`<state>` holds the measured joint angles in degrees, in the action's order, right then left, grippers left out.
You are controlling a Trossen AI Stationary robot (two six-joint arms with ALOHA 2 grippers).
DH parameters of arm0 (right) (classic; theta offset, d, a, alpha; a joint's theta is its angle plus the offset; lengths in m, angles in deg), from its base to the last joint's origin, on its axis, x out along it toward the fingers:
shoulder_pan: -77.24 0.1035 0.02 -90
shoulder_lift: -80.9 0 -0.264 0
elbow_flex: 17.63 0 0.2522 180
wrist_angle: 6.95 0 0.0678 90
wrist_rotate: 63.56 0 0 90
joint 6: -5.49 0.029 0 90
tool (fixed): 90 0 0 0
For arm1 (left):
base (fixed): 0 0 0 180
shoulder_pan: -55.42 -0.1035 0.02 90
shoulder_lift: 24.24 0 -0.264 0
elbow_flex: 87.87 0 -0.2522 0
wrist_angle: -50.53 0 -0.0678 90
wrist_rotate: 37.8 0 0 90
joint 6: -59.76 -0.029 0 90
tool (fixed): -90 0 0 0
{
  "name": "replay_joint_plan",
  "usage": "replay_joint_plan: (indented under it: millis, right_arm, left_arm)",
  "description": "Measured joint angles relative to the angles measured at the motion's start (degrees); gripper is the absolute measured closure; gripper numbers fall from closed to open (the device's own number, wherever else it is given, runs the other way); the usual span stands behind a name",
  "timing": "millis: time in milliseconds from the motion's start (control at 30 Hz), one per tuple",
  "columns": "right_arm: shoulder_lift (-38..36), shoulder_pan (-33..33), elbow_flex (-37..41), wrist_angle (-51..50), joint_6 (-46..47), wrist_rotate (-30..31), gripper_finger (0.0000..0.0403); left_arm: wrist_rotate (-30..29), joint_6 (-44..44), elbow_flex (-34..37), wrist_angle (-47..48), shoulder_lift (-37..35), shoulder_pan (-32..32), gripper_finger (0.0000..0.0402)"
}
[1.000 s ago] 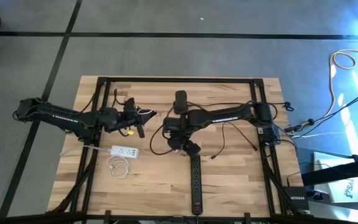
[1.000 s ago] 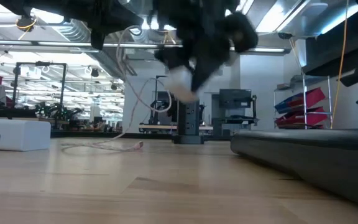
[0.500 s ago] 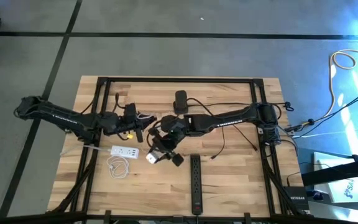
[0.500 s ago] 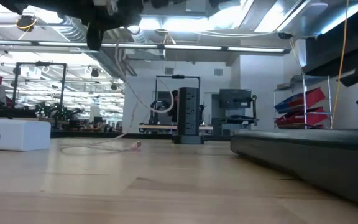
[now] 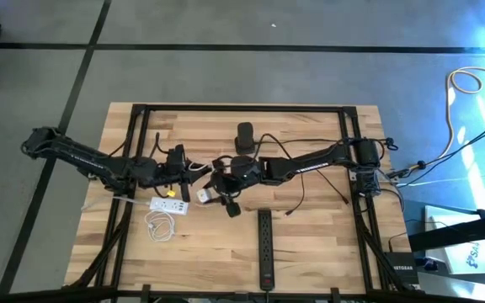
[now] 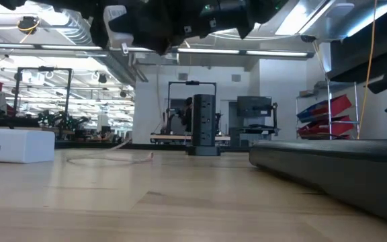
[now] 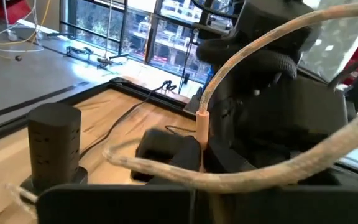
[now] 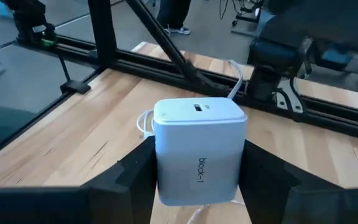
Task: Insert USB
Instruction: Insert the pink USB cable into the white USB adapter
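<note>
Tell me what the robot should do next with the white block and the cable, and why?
Probably bring the two closer and line them up. The right gripper is shut on the white charger block, whose port faces up. The left gripper holds the pale cable with its plug pointing down, and a gap is left between them in the high view.

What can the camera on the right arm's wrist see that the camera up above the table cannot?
Only the right wrist view shows the port on the end of the white charger block, its "block-1" label, and the right gripper fingers clamped on its sides. Only the high view shows the long black power strip and the white power strip. Both show the wooden table.
</note>
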<state>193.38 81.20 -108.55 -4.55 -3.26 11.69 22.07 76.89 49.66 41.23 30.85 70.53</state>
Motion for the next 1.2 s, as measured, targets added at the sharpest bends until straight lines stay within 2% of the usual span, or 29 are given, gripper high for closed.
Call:
replay_joint_plan:
  millis: [200,333,467,667,1200]
  right_arm:
    - [-1.34,0.13,1.66,0.51,1.19,2.75,0.0235]
    - [-2.48,0.13,4.54,1.1,1.54,6.87,0.0235]
    - [-4.12,0.11,8.31,7.43,3.37,9.83,0.0235]
    - [-5.04,0.13,12.33,17.94,6.81,12.79,0.0235]
    - [-4.97,0.15,12.49,21.32,10.0,14.68,0.0235]
  left_arm:
    - [-0.17,-4.92,0.0,-1.2,0.02,1.89,0.0401]
    - [-0.96,-9.98,-0.02,-1.97,0.0,4.01,0.0401]
    - [-3.8,-13.0,-0.02,-2.03,0.0,6.01,0.0401]
    - [-6.01,-14.61,-0.11,-3.37,0.02,7.5,0.0401]
    - [-6.36,-14.61,-0.11,-3.35,0.22,6.43,0.0401]
